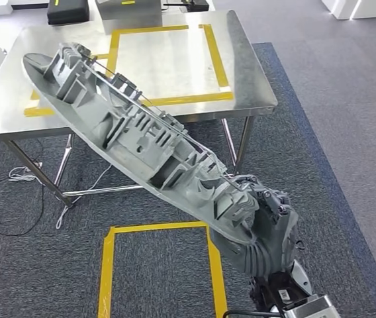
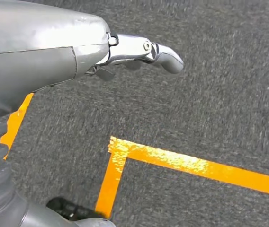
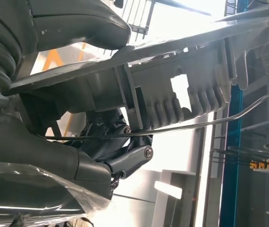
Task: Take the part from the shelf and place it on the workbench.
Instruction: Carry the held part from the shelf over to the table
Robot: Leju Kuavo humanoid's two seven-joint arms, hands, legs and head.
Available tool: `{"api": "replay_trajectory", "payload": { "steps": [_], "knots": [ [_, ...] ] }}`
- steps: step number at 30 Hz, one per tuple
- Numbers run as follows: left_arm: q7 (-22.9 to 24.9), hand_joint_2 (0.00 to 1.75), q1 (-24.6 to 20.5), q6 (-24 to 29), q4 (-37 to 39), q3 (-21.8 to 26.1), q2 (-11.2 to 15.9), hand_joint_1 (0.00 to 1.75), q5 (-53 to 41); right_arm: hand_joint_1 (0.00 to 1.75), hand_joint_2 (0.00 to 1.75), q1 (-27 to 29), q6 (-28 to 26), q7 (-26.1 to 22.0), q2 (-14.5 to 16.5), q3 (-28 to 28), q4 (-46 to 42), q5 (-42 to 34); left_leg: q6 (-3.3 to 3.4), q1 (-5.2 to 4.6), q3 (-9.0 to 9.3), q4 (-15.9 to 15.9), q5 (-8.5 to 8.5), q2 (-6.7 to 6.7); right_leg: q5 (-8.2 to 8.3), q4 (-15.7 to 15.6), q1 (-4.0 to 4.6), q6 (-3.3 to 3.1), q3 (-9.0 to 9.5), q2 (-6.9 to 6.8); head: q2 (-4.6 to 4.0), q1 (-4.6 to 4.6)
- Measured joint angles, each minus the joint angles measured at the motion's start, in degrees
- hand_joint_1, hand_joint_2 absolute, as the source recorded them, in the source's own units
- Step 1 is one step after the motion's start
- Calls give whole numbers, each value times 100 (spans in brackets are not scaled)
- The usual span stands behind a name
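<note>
A long grey moulded part [image 1: 126,129] with ribs and a thin wire along it slants from my right hand [image 1: 266,222] at lower right up to the upper left, its far end over the near left of the steel workbench [image 1: 245,73]. My right hand grips the part's near end. In the right wrist view the part [image 3: 183,75] lies between the thumb and the dark fingers [image 3: 126,158]. My left hand [image 2: 140,49] hangs over the carpet, its fingers stretched out and holding nothing.
The workbench top bears a yellow tape rectangle [image 1: 221,66], with a grey box [image 1: 131,10] and a black case [image 1: 69,10] at its far edge. A yellow tape square [image 1: 107,265] marks the dark carpet in front of it. Cables [image 1: 21,175] lie under the bench at the left.
</note>
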Motion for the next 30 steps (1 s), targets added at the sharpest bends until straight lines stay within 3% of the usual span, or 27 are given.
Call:
{"api": "replay_trajectory", "payload": {
  "steps": [1,2,3,5,7,8,12,14,16,17,18,19,21,23,27,28,30],
  "knots": [
    [-2,175,5,3,0,1,4,0,-4,175,175,2,9,1,0,-5,1,-5,-11,1,-197,337,-85,0,-25,0,4,-10,26,1,0,2],
    [-3,175,11,5,0,1,7,0,-9,175,175,4,19,1,0,-13,1,-11,-13,1,-319,507,-66,0,-54,1,6,-11,58,5,0,1],
    [-4,175,13,7,0,1,8,0,-17,175,175,6,28,1,0,-24,1,-19,-7,1,-346,469,65,0,-87,1,7,-7,101,9,0,0],
    [-6,175,13,12,0,1,11,0,-26,175,175,6,37,1,0,-46,1,-29,32,-3,-121,-167,541,1,-171,-1,7,18,204,14,0,1],
    [-11,175,10,18,1,1,19,0,-31,175,175,2,40,-4,1,-62,1,-32,95,-29,166,-798,766,5,-261,-5,27,78,257,16,0,-4],
    [-13,175,7,21,2,1,22,0,-31,175,175,-1,43,-9,1,-69,0,-32,129,-42,248,-961,750,7,-288,-12,36,110,268,16,0,-4],
    [-21,175,13,36,4,2,28,0,-32,175,175,-3,44,-11,2,-92,-1,-30,267,-28,380,-1082,603,-4,-339,126,42,222,293,9,0,8],
    [-22,175,12,37,4,2,26,0,-33,175,175,-6,45,-14,2,-95,-1,-28,329,-10,459,-1113,561,-9,-540,682,42,256,-41,9,0,30],
    [-22,175,7,37,4,1,26,0,-34,175,175,-3,44,-17,2,-97,0,-28,362,-14,514,-1114,499,-10,-811,1461,44,274,-578,9,0,43],
    [-22,175,10,37,4,1,26,0,-33,175,175,2,43,-14,1,-100,1,-29,365,-17,557,-1114,456,-11,-849,1669,45,272,-780,9,0,44],
    [-22,175,14,38,4,2,27,0,-33,175,175,6,42,-11,1,-105,1,-30,364,-19,618,-1114,405,-14,-779,1698,46,263,-904,9,0,47],
    [-22,175,16,38,4,2,27,0,-34,175,175,7,43,-8,0,-108,2,-29,357,-21,696,-1115,349,-17,-573,1493,48,246,-906,8,0,49],
    [-22,175,15,38,4,3,25,0,-38,175,175,1,54,4,0,-109,3,-26,328,-26,877,-1116,222,-25,-15,777,67,187,-740,4,0,49],
    [-25,175,5,37,4,3,22,0,-47,175,175,-19,80,42,1,-113,7,-20,265,-32,981,-1122,115,-27,203,309,99,125,-593,-6,0,44],
    [-34,175,-19,34,5,3,26,0,-77,175,175,-61,123,115,2,-166,8,-10,137,-37,1015,-955,87,-9,174,174,94,2,-390,3,1,30],
    [-37,175,-24,34,5,3,24,0,-83,175,175,-76,127,122,4,-179,8,-8,110,-32,926,-773,90,-5,153,142,82,-25,-322,2,1,22],
    [-40,175,-24,34,7,3,25,0,-88,175,175,-108,128,123,10,-200,8,-2,50,-15,525,-140,-30,-1,80,106,70,-69,-194,-2,2,5]
  ]
}}
